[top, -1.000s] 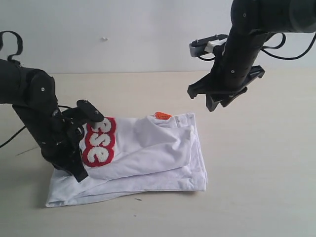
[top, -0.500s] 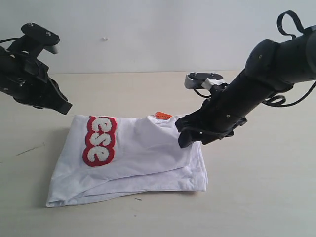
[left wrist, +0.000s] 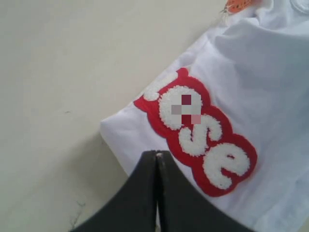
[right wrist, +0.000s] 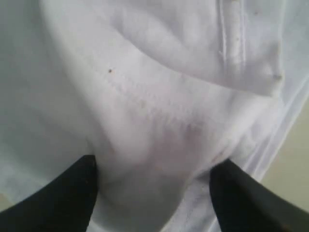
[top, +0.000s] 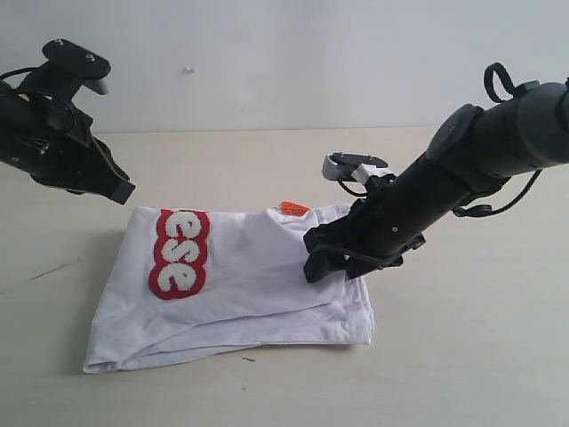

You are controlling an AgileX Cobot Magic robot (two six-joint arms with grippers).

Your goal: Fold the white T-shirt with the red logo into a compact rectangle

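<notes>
**Three eyes, one white T-shirt point(top: 258, 267)**

Exterior camera stands back, looking slightly down across the table point(top: 267, 160). Left wrist camera: the red logo point(left wrist: 198, 140) just ahead of its closed jaws, mid-range. Right wrist camera: pressed close, cloth filling between spread jaws. All share that shirt.

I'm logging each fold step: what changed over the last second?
The left gripper, fingers shut, lifted off the folded white cotton T-shirt and withdrew past its logo end. The right gripper came down to the shirt's opposite end, fingers opening wide. The shirt and its red-outlined fuzzy logo stayed put.
</notes>
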